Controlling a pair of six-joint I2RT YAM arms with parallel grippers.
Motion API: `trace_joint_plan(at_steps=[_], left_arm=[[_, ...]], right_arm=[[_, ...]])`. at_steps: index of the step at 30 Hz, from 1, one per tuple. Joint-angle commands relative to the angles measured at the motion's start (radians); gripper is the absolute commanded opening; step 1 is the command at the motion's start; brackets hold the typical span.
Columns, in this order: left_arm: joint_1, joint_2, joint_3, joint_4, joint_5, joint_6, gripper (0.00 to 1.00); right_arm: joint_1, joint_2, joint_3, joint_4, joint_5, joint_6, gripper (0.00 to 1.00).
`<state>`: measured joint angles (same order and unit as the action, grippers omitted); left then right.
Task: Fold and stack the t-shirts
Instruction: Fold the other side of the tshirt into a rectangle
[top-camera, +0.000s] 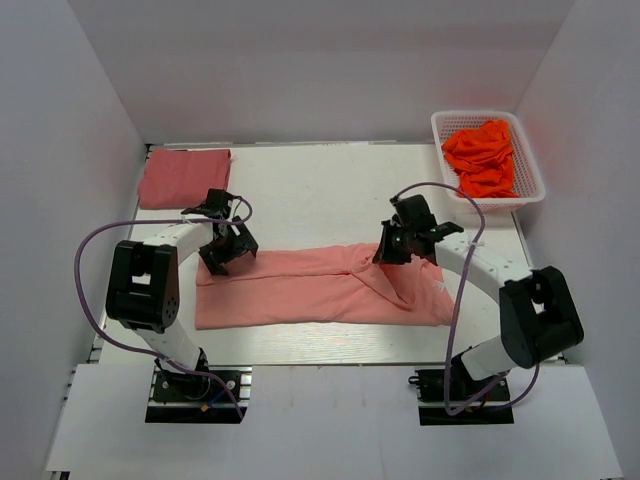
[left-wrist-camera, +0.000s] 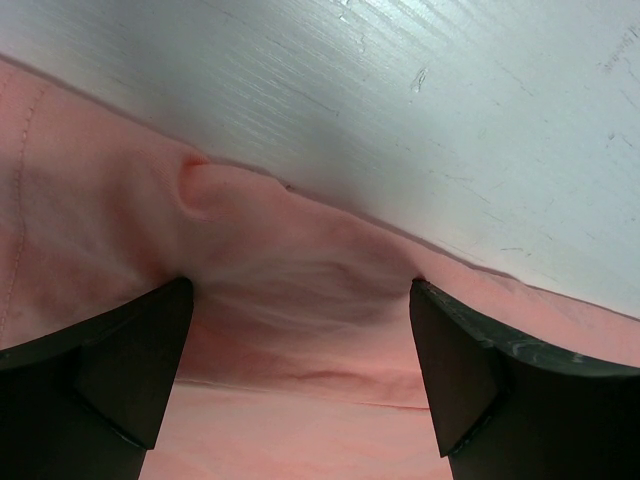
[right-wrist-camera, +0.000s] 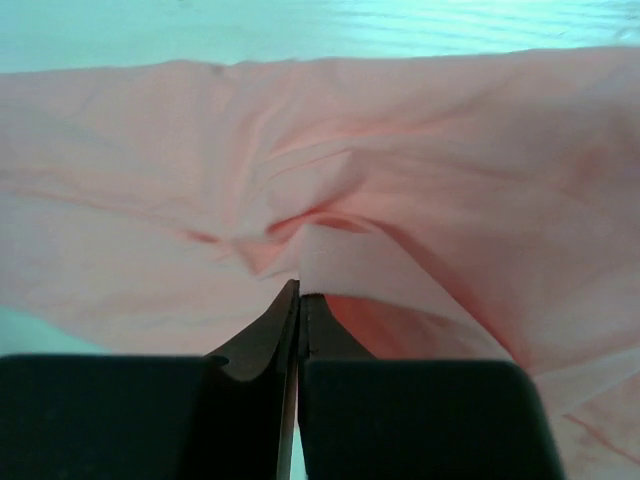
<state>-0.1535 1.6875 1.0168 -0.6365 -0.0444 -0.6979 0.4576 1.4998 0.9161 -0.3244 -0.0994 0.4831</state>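
Observation:
The salmon-pink t-shirt lies folded into a long band across the middle of the table. My left gripper is open over the band's upper left edge. In the left wrist view its fingers straddle bunched pink cloth near the band's edge. My right gripper is shut on a raised fold of the pink shirt near its upper right part. In the right wrist view the closed tips pinch the cloth, which puckers around them. The darker rose-red t-shirt lies folded at the back left.
A white basket at the back right holds bright orange cloth. White walls close in the table on the left, back and right. Purple cables loop beside both arms.

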Motion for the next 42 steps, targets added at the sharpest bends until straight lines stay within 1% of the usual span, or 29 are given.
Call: trace_joint_plan(at_steps=[1, 2, 4, 5, 6, 13, 16, 17, 18, 19, 21, 23, 24, 27, 30, 35, 38, 41, 42], left_arm=[[0.009, 0.018, -0.011, -0.026, -0.032, 0.014, 1.0], [0.009, 0.018, -0.011, -0.017, -0.032, 0.014, 1.0], [0.009, 0.018, -0.02, -0.017, -0.032, 0.014, 1.0], [0.009, 0.018, -0.02, -0.017, -0.032, 0.014, 1.0], [0.009, 0.018, -0.02, -0.017, -0.032, 0.014, 1.0], [0.009, 0.018, -0.02, -0.017, -0.023, 0.014, 1.0], [0.009, 0.018, -0.011, -0.017, -0.023, 0.014, 1.0], [0.009, 0.018, -0.011, -0.017, -0.023, 0.014, 1.0], [0.009, 0.018, -0.011, -0.017, -0.023, 0.014, 1.0], [0.009, 0.018, -0.011, -0.017, -0.023, 0.014, 1.0], [0.009, 0.018, -0.011, -0.017, -0.023, 0.014, 1.0], [0.009, 0.018, -0.011, -0.017, -0.023, 0.014, 1.0], [0.009, 0.018, -0.011, -0.017, -0.023, 0.014, 1.0], [0.009, 0.018, -0.011, -0.017, -0.023, 0.014, 1.0], [0.009, 0.018, -0.011, -0.017, -0.023, 0.014, 1.0], [0.009, 0.018, 0.009, -0.026, -0.032, 0.014, 1.0], [0.009, 0.018, 0.009, -0.026, -0.032, 0.014, 1.0], [0.009, 0.018, 0.009, -0.016, -0.023, 0.014, 1.0], [0.009, 0.018, 0.009, -0.015, -0.023, 0.014, 1.0]], right_arm=[[0.019, -0.072, -0.052, 0.013, -0.121, 0.044, 0.0], [0.033, -0.072, -0.08, 0.016, -0.176, 0.081, 0.0], [0.058, -0.092, -0.121, 0.061, -0.235, 0.103, 0.0], [0.064, -0.104, -0.146, 0.083, -0.249, 0.15, 0.0], [0.072, -0.105, -0.161, 0.109, -0.275, 0.164, 0.0], [0.168, -0.104, -0.207, 0.191, -0.302, 0.304, 0.0], [0.202, -0.116, -0.253, 0.231, -0.315, 0.377, 0.14], [0.21, -0.128, -0.258, 0.229, -0.319, 0.388, 0.36], [0.219, -0.139, -0.261, 0.205, -0.321, 0.397, 0.63], [0.228, -0.148, -0.257, 0.182, -0.291, 0.399, 0.9], [0.234, -0.187, -0.244, 0.069, -0.264, 0.374, 0.9], [0.242, -0.24, -0.211, -0.008, -0.197, 0.344, 0.9], [0.242, -0.256, -0.198, -0.043, -0.191, 0.338, 0.9], [0.242, -0.306, -0.163, -0.1, -0.172, 0.298, 0.9], [0.233, -0.345, -0.135, -0.113, -0.16, 0.279, 0.9], [0.228, -0.316, -0.056, -0.215, -0.1, 0.278, 0.9], [0.228, -0.312, -0.083, -0.208, -0.073, 0.265, 0.9], [0.219, -0.308, -0.089, -0.15, 0.021, 0.252, 0.9], [0.219, -0.302, -0.089, -0.089, 0.07, 0.23, 0.9]])
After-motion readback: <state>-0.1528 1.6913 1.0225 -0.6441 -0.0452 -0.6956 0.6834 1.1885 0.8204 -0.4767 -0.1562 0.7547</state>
